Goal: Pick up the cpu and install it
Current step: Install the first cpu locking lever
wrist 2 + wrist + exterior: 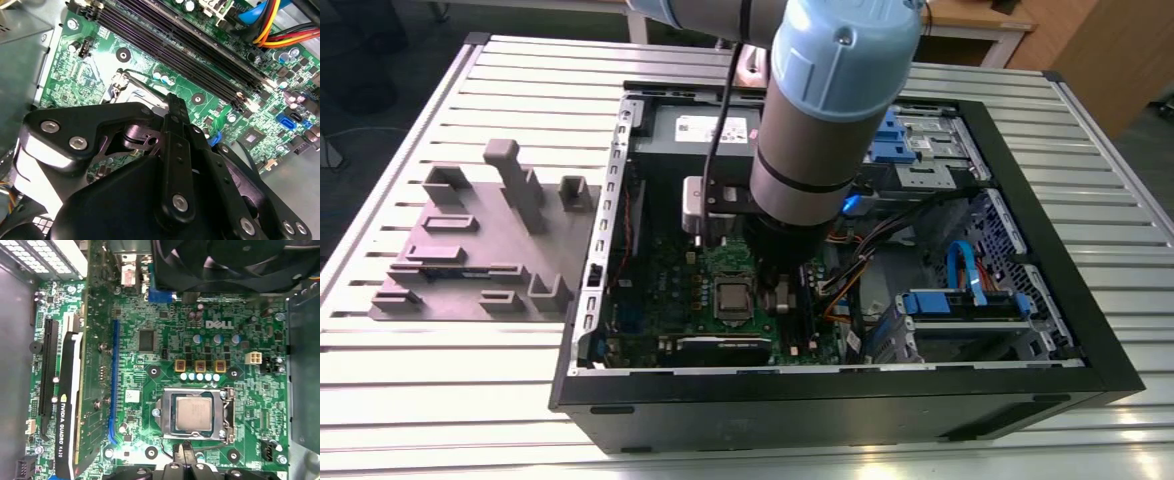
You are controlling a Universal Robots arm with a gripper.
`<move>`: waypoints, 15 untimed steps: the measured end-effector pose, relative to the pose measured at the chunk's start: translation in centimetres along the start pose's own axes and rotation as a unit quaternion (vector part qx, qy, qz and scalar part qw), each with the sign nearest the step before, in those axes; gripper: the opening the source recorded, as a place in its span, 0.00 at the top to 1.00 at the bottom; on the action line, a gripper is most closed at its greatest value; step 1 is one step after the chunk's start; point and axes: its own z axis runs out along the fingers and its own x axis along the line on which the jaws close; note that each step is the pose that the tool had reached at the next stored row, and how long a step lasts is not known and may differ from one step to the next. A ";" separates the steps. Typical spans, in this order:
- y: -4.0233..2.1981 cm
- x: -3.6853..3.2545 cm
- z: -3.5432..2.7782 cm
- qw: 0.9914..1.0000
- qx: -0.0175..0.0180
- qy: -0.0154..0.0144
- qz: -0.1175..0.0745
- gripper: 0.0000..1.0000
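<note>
The cpu [194,412], a square chip with a silver-grey metal top, lies flat inside the socket frame [223,412] on the green motherboard [165,315]. In the exterior view the cpu [731,297] sits in the middle of the open computer case [1067,330], just to the view's left of the arm's lower end. My gripper [184,447] hovers just beside the socket, apart from the chip. Its black fingers [176,135] come together at the tips with nothing between them. The socket's corner and lever [131,79] peek out past the gripper body.
A grey-purple block fixture [480,240] stands on the slatted table at the exterior view's left of the case. A graphics card [70,410], a black fan [235,260], memory slots [185,45] and bundled cables [270,20] crowd the board. Blue drive brackets [961,300] fill the case's other side.
</note>
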 end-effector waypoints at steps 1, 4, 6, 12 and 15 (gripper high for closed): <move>0.00 0.05 0.06 1.000 0.000 0.000 -0.002 0.90; -0.01 0.16 0.36 1.000 0.000 0.001 -0.006 0.90; 0.00 0.23 0.58 1.000 0.000 0.001 -0.007 0.90; 0.00 0.47 1.04 1.000 0.000 0.001 -0.011 0.90; 0.00 0.56 1.21 1.000 0.000 0.003 -0.013 0.90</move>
